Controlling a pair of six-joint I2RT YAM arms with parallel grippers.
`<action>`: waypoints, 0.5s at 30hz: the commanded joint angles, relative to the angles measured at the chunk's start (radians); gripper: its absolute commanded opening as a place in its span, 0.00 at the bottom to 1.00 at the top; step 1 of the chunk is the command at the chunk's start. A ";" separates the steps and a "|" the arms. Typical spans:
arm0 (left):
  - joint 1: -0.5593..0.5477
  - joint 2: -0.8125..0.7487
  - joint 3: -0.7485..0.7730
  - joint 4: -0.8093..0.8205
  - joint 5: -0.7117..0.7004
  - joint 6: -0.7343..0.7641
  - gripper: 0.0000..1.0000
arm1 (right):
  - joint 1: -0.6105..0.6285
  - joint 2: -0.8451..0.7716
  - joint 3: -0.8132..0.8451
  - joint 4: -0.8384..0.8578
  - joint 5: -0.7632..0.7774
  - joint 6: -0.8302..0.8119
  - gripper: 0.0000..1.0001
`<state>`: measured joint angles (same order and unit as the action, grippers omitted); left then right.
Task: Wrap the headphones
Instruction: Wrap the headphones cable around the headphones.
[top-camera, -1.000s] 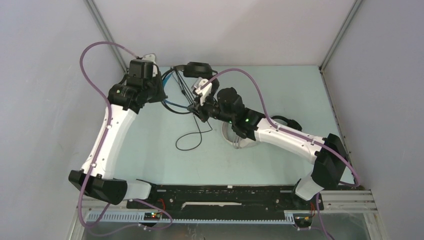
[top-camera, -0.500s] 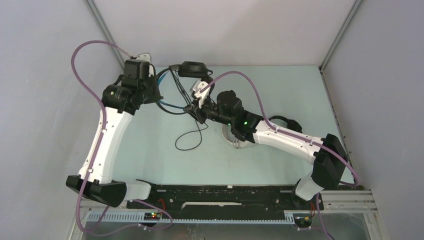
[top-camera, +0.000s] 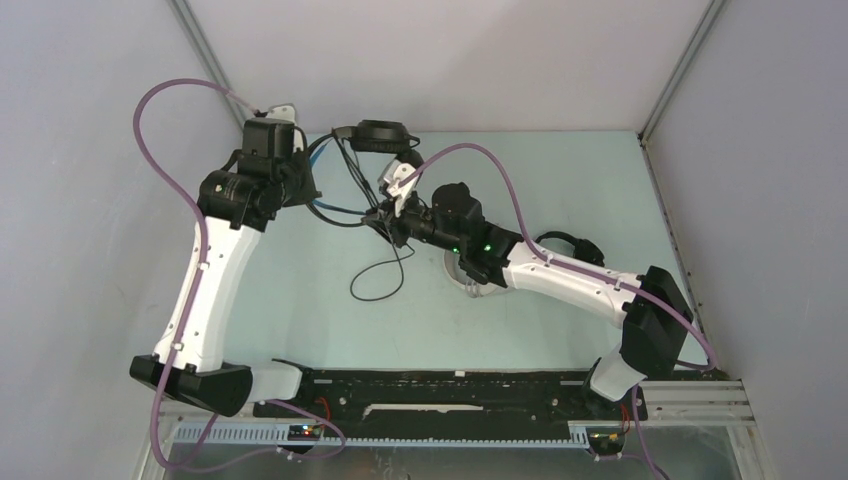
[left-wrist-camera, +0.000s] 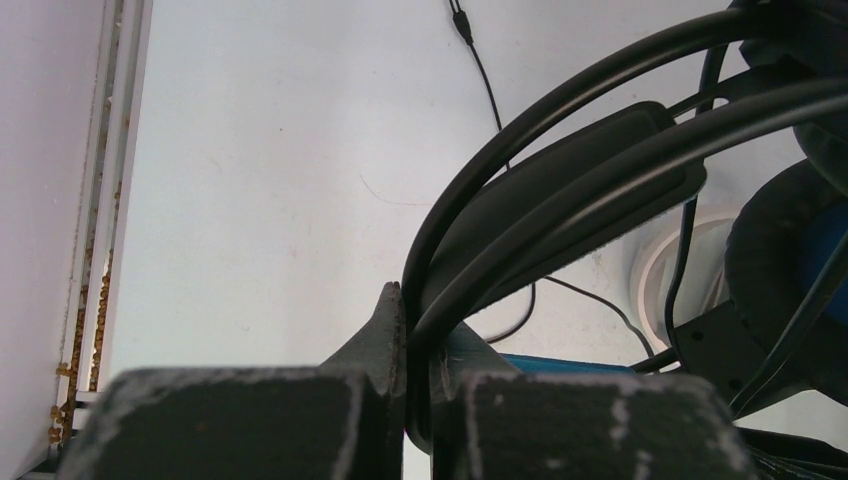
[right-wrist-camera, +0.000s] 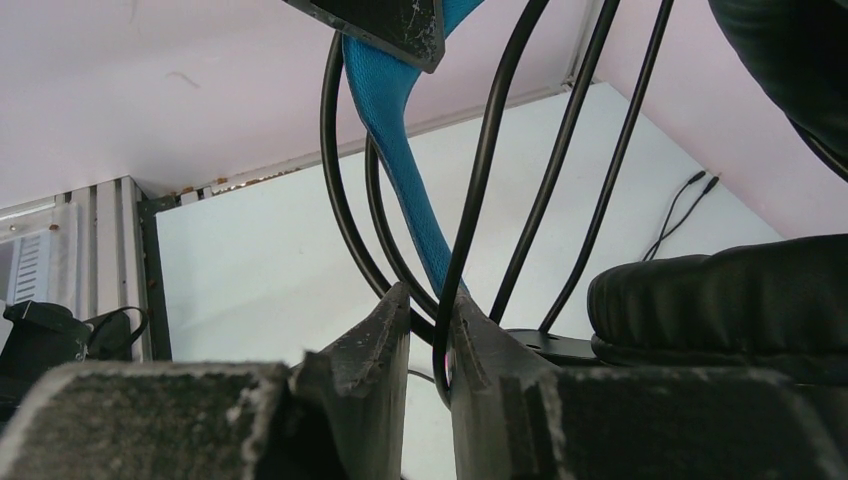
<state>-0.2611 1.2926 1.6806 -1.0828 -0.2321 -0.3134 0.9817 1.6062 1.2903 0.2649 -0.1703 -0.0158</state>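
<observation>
Blue-banded headphones (left-wrist-camera: 585, 185), tight in left pincer (left-wrist-camera: 418, 335).

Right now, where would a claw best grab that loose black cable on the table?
At the loop of the black cable lying flat on the table, probably from straight above, with the fingers straddling one strand crosswise. The cable is thin and limp, and that loop lies out in the open with nothing over it.

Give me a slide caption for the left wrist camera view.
Left gripper clamped on the blue-banded headphones' black wire hoops above the pale table.
</observation>
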 joint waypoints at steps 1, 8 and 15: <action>0.005 -0.052 0.076 0.110 0.019 -0.028 0.00 | 0.003 0.003 -0.014 -0.004 0.021 0.006 0.23; 0.005 -0.054 0.085 0.112 0.031 0.005 0.00 | 0.006 -0.062 -0.014 -0.053 -0.030 0.011 0.34; 0.005 -0.048 0.094 0.105 0.033 0.018 0.00 | 0.006 -0.095 -0.013 -0.082 -0.009 0.006 0.46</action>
<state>-0.2611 1.2915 1.6844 -1.0672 -0.2245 -0.2943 0.9871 1.5558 1.2812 0.2119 -0.1955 -0.0074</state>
